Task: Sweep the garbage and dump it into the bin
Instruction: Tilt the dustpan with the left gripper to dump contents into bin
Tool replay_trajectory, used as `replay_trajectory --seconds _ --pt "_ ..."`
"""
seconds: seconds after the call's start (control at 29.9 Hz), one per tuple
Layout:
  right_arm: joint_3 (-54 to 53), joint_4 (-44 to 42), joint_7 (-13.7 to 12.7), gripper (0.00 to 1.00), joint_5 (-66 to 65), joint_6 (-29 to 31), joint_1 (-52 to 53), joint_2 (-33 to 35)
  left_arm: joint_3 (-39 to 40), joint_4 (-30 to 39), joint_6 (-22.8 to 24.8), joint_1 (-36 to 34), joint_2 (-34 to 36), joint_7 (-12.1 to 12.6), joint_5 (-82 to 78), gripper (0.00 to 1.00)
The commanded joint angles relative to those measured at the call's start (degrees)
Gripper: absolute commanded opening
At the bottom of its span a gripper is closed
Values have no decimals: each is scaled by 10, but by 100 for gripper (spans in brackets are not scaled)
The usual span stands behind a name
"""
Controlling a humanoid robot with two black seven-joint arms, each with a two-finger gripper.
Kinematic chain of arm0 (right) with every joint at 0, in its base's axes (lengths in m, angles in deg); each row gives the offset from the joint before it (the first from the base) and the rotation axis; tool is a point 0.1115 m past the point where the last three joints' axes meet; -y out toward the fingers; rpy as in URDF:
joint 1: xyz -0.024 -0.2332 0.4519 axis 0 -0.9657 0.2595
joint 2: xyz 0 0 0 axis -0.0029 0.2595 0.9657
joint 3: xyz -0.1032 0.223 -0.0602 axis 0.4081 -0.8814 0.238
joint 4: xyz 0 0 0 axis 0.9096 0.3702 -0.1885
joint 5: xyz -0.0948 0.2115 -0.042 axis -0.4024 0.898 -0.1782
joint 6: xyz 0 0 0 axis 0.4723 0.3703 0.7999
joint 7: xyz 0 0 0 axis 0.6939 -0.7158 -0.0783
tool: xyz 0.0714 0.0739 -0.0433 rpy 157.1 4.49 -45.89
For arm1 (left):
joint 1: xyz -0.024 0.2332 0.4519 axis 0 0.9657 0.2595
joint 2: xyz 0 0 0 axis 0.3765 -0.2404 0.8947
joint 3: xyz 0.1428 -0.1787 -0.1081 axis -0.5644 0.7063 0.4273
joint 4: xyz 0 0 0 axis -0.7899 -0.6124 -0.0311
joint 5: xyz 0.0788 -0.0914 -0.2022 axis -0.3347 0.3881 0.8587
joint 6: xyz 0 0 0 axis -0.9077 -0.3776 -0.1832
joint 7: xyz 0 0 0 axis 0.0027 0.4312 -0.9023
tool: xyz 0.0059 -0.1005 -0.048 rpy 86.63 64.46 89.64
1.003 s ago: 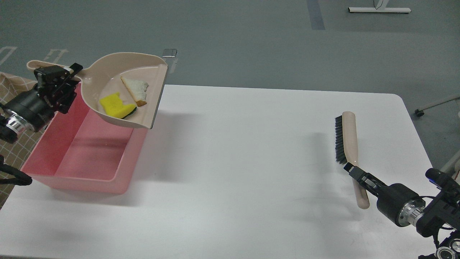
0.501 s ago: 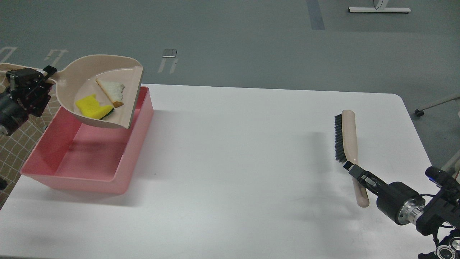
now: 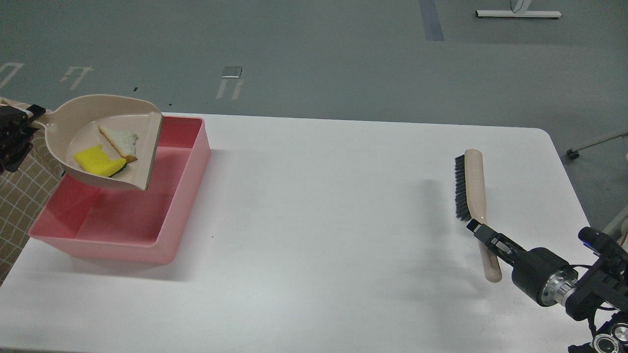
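My left gripper (image 3: 18, 125), at the far left edge and partly cut off, is shut on the handle of a beige dustpan (image 3: 68, 125). It holds the dustpan in the air over the back left of the pink bin (image 3: 147, 245). In the pan lie the garbage pieces: a yellow sponge square (image 3: 95, 162) and a triangular white bread slice (image 3: 121, 142). The pan's open lip points right. My right gripper (image 3: 483, 236) is shut on the handle of a beige brush (image 3: 473, 181) with black bristles at the table's right side.
The white table (image 3: 319, 220) carries the bin at the left and the brush at the right. A checked brown cloth (image 3: 19, 206) hangs beside the table's left edge. Grey floor lies beyond the far edge.
My left gripper has carried the dustpan with both pieces leftward and lower, so it now hangs over the bin's inside. The right gripper and brush have barely shifted.
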Motion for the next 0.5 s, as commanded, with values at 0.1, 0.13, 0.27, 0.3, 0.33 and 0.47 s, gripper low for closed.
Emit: replay_trajectory --seconds 0.1,0.13,0.27,0.3,0.33,0.47 --pt "-1 -1 0 25 0 0 -4 0 0 1 0 -23 28 0 -51 12" --pt "-1 -1 0 25 0 0 -4 0 0 1 0 -23 28 0 -58 12" --pt "-1 -3 0 25 0 0 0 -1 0 1 0 -24 32 0 -97 12" --pt "-1 -3 0 26 -1 0 1 -1 0 3 -7 -23 37 0 -104 12" --pt "-1 -3 0 26 0 0 1 -1 0 5 -8 -23 41 0 -105 12" --pt "-1 -5 0 25 -1 0 2 -2 0 8 -18 -23 57 0 -121 12"
